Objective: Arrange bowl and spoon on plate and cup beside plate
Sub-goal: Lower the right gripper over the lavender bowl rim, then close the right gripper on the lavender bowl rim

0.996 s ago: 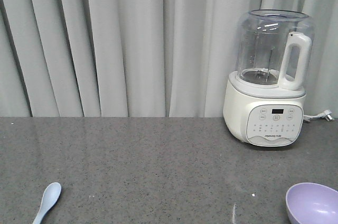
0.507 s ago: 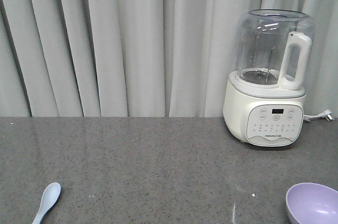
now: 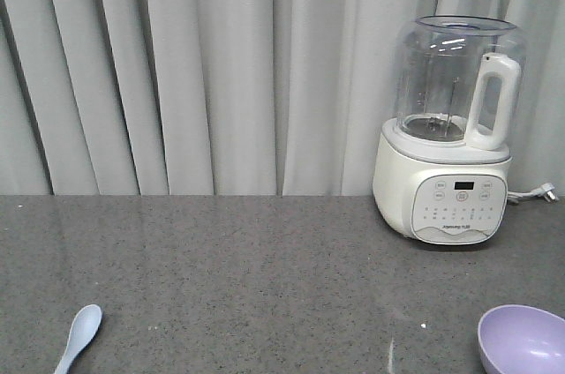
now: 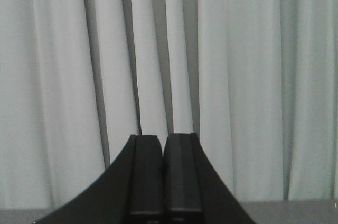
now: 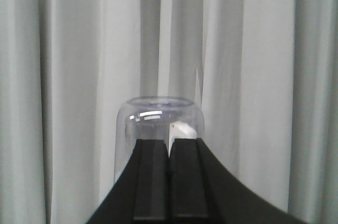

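In the front view a lavender bowl (image 3: 523,339) sits at the bottom right corner of the grey counter, cut by the frame edge. A pale blue spoon (image 3: 78,337) lies at the bottom left, scoop pointing away. The plate and the cup are out of view. Neither arm shows in the front view. My left gripper (image 4: 162,142) is shut with nothing between its fingers, facing the curtain. My right gripper (image 5: 169,143) is also shut and empty, pointed at the blender jar.
A white blender (image 3: 450,131) with a clear jar (image 5: 158,129) and a white handle stands at the back right of the counter (image 3: 265,277), its cord trailing right. Grey curtains (image 3: 177,65) hang behind the counter.
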`<state>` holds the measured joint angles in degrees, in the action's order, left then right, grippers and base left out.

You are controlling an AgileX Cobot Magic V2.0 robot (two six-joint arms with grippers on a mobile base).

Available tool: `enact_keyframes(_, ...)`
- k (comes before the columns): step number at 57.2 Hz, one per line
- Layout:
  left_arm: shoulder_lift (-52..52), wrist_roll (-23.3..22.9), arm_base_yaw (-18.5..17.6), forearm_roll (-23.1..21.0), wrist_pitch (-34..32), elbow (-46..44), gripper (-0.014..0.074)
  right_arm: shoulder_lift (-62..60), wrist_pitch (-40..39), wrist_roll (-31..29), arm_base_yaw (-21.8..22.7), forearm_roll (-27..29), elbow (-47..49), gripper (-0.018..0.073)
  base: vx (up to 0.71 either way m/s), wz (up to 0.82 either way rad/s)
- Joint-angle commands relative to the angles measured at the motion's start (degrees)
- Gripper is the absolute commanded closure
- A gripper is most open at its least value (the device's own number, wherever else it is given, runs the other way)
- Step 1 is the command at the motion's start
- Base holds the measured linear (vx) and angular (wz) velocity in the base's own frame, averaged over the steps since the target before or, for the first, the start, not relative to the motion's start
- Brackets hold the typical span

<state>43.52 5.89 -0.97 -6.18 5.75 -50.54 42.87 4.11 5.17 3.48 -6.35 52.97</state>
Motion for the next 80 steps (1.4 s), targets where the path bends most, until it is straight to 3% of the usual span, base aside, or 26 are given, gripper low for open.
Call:
enact_keyframes(1,4.2,-0.2,0.1,-1.0,-2.7,-2.5,0.0602,3.7,-2.9,0.0,0.3,-0.6,2.1,0.0568,0.00,0.00)
enact_keyframes(10,7.5,0.1,0.1,-0.8,-2.0,-2.5,0.0596,6.6,-1.8,-0.4,0.3,-1.0,2.0,0.0560,0.00,0.00)
enact_keyframes(17,7.6,0.1,0.1,-0.8,-2.1,-2.5,0.0544,6.6,-1.1,-0.4,0.3,-1.1,2.0,0.0490,0.00,0.00)
enact_keyframes(24,7.6,0.1,0.1,-0.8,-2.4,-2.5,0.0426,6.6,-0.1,-0.4,0.3,-1.1,2.0,0.0307,0.00,0.00)
enact_keyframes(32,7.5,-0.1,0.1,-0.8,-2.3,-2.5,0.0230,6.6,-0.8,-0.2,0.3,-0.8,2.0,0.0008,0.00,0.00)
enact_keyframes(40,7.5,-0.1,0.1,-0.8,-2.4,-2.5,0.0086,6.6,-2.1,-0.2,0.3,-0.9,2.0,-0.0164,0.00,0.00)
enact_keyframes(46,7.5,-0.1,0.1,-0.8,-2.4,-2.5,0.0055,6.6,0.3,0.2,0.3,2.3,2.0,-0.0167,0.00,0.00)
enact_keyframes(51,7.5,-0.2,0.1,-0.9,-2.1,-2.5,0.0055,7.1,9.2,1.3,0.4,5.7,3.8,-0.0145,0.00,0.00)
enact_keyframes(65,7.5,-0.6,0.0,-0.9,-1.2,-2.5,0.0055,19.3,39.2,5.8,0.4,1.7,14.1,-0.0088,0.00,0.00)
enact_keyframes(75,7.5,-0.6,-1.2,-0.9,0.9,-2.5,0.0055,25.4,45.7,9.9,1.2,-4.9,13.7,-0.0066,0.00,0.00)
enact_keyframes(80,7.5,-0.4,-1.7,-0.9,1.0,-2.5,0.0055,26.8,46.7,10.0,3.9,-4.7,13.7,-0.0064,0.00,0.00)
